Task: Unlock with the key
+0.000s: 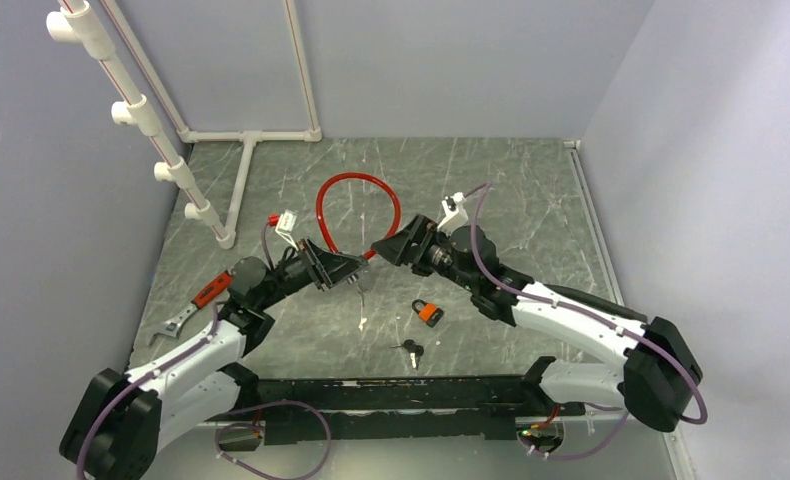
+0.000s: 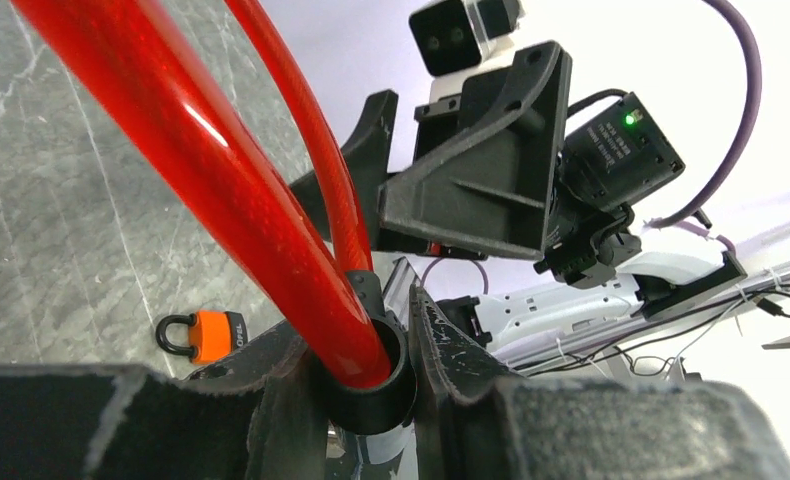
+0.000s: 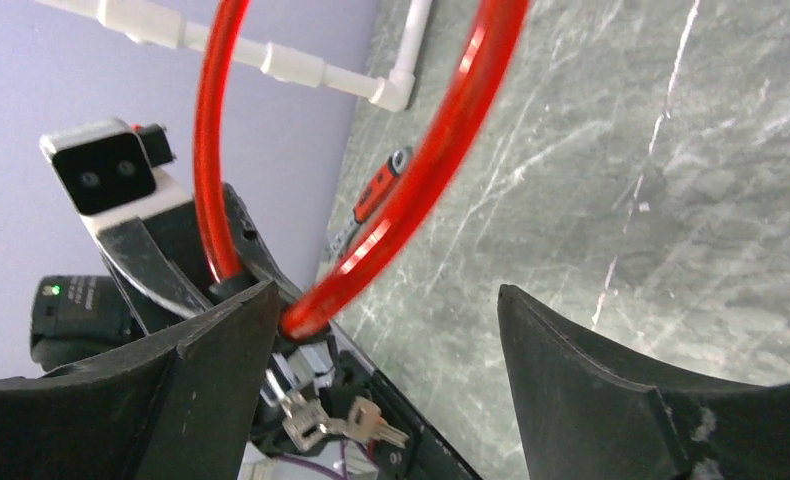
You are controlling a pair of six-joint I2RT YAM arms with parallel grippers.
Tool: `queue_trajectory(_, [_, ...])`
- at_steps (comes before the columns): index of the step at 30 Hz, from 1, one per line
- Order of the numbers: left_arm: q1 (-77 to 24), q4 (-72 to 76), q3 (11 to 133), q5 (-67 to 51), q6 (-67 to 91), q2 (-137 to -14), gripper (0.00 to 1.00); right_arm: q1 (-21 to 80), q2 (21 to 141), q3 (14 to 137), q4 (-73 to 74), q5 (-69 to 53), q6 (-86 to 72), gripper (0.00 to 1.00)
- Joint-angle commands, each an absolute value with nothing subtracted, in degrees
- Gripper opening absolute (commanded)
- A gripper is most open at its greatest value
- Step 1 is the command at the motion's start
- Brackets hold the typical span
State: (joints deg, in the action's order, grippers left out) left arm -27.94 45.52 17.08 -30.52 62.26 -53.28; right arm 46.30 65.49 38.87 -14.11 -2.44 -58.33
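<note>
Left gripper [image 2: 371, 372] clenched on the red cable lock [image 2: 196, 150], steadying it above the middle of the bench [image 1: 531, 200]. Keys [image 3: 316, 420] dangle beneath. Right gripper [image 3: 381, 310], released and empty, faces them, probably to grip the red cable.

— How is the overhead view lit?
— Evenly, with soft light from above. The worktop [image 1: 531, 200] carries only faint shadows beneath the arms, and the picture is sharp.
— And the wrist cameras?
— On the left, a white streak of glare runs along the red cable [image 2: 181, 150], the far right burns out to white, and the left end effector [image 2: 366, 360] is soft. On the right, the cable smears, and the right end effector [image 3: 386, 300] is dark and out of focus.
</note>
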Motion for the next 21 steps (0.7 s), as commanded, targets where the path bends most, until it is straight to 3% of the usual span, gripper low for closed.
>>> queue_trajectory(1, [-27.94, 54.67, 19.09, -34.33, 62.52, -55.01, 0.00, 46.13, 68.16, 43.68, -21.28, -0.20, -60.53, 0.81])
queue_trajectory(4, [-27.94, 56.02, 19.18, -34.87, 62.99, -56.07, 0.00, 46.06, 69.98, 45.23, -22.60, -0.11, -59.78, 0.55])
queue_trajectory(8, [-27.95, 55.73, 19.40, -35.35, 62.87, -56.04, 0.00, 45.84, 71.35, 45.90, -22.89, -0.69, -58.82, 0.01])
queue_trajectory(21, [-27.95, 40.54, 20.11, -32.15, 59.18, -47.90, 0.00, 42.72, 58.50, 43.74, -16.04, 8.51, -46.55, 0.00])
